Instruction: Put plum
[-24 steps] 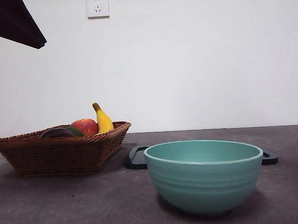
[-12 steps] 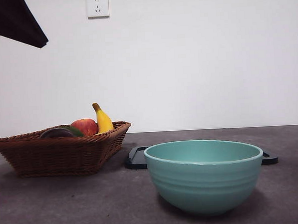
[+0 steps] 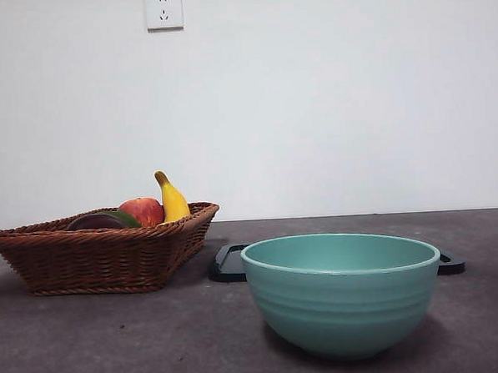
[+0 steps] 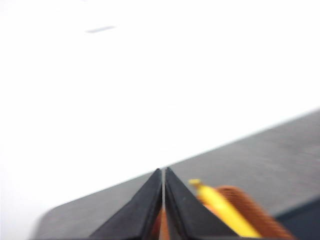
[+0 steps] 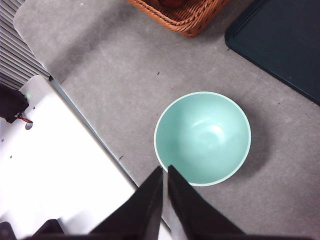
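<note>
Worktop [image 3: 115, 344] is carrying a brown wicker basket [image 3: 102, 259] on one side, a teal bowl [image 3: 342, 290] nearer the front camera, and a dark tray [image 5: 280, 40] lying flat behind the bowl. Plum [image 3: 96, 221] is sitting in the basket, dark and low behind the rim, touching or just beside the red apple [image 3: 143, 210], with the banana [image 3: 172, 200] standing up past that. A green fruit [image 3: 125, 217] is wedged between plum and apple.

Left pincer [image 4: 163, 200] is moving high up and short of the basket, pointing about level, jaws clenched together, gripping nothing; its wrist view is catching the banana [image 4: 220, 207] and basket rim [image 4: 250, 210] just past the tips, blurred. Plum is not showing there.

Right pincer [image 5: 165, 192] is hovering high over the bowl [image 5: 202, 137], jaws pressed together, empty, well apart from the basket [image 5: 185, 12].

So the left arm is looking nearer; the plum is lying below and beyond its tips, and the jaws will likely need opening before dropping in.
</note>
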Controlling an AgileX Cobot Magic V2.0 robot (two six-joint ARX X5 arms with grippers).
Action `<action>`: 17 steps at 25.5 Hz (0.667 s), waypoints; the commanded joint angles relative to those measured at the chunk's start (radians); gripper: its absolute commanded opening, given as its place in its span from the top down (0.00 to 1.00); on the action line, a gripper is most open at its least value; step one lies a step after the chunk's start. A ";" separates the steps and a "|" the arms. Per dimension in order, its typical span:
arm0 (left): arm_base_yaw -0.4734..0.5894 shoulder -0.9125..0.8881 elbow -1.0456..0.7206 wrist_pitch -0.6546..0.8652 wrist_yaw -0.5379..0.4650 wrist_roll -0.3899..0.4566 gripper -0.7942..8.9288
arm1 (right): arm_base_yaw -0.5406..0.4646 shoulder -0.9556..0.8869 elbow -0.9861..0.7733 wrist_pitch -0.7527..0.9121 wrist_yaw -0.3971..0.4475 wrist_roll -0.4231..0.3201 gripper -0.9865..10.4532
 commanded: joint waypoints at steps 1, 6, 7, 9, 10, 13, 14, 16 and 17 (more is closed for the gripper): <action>0.024 -0.078 -0.109 0.074 -0.056 0.011 0.91 | 0.006 0.006 0.018 0.010 -0.002 -0.011 0.91; 0.043 -0.208 -0.291 0.115 -0.122 0.011 0.91 | 0.006 0.005 0.018 0.010 -0.002 -0.011 0.91; 0.044 -0.236 -0.328 0.115 -0.131 0.011 0.91 | 0.006 0.006 0.018 0.010 -0.002 -0.011 0.91; 0.044 -0.284 -0.392 0.114 -0.136 0.011 0.91 | 0.006 0.005 0.018 0.010 -0.002 -0.012 0.91; 0.044 -0.309 -0.424 0.113 -0.137 0.011 0.91 | 0.006 0.006 0.018 0.010 -0.002 -0.011 0.91; 0.044 -0.366 -0.494 0.111 -0.142 0.011 0.91 | 0.006 0.005 0.018 0.010 -0.002 -0.011 0.91; 0.044 -0.383 -0.515 0.111 -0.153 0.010 0.91 | 0.006 0.006 0.018 0.010 -0.003 -0.011 0.91; 0.044 -0.417 -0.553 0.112 -0.185 -0.004 0.91 | 0.006 0.005 0.018 0.010 -0.002 -0.012 0.91; 0.044 -0.431 -0.567 0.109 -0.203 -0.013 0.91 | 0.006 0.005 0.018 0.010 -0.002 -0.011 0.91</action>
